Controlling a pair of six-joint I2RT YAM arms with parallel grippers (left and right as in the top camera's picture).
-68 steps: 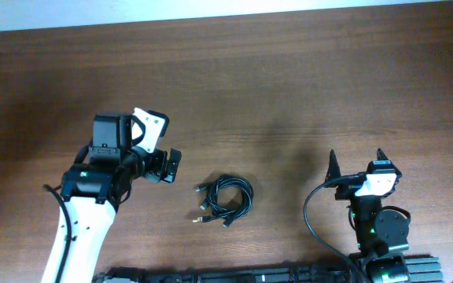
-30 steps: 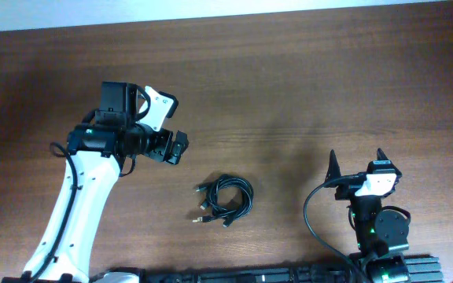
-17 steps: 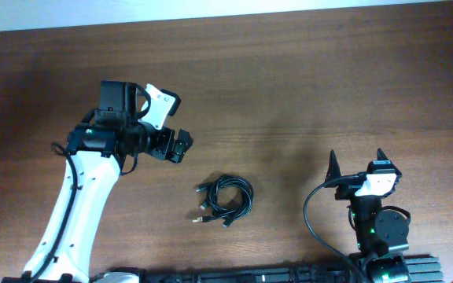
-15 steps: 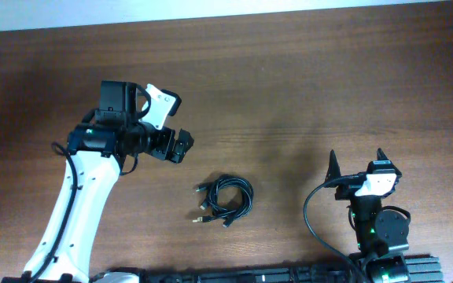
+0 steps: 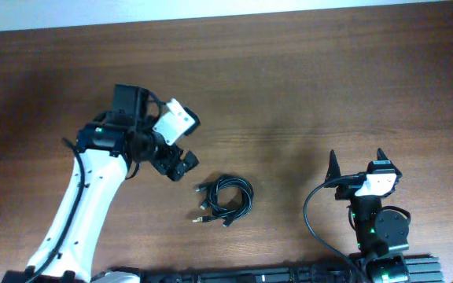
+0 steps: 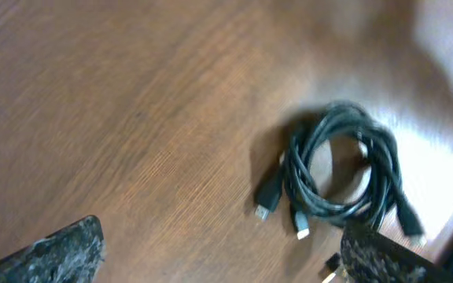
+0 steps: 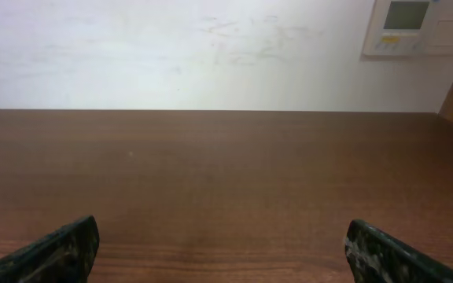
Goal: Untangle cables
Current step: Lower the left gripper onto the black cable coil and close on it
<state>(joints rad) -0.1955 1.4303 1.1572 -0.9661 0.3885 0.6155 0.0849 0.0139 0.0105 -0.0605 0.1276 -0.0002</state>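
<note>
- The cables [image 5: 226, 200] lie in a loose coil on the table [image 5: 289, 94], near its 6 o'clock edge.
- The left end effector [image 5: 178, 163] is spread wide, holding nothing; the coil sits near it at 4 o'clock, not touching.
- The right end effector [image 5: 357, 163], also wide, is well apart at the coil's 3 o'clock.

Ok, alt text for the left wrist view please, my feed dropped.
A loose coil of thin black cables lies on the brown wooden table, right of centre, plug ends poking out below. The left tool is open, its fingertips in the bottom corners, holding nothing.
</note>
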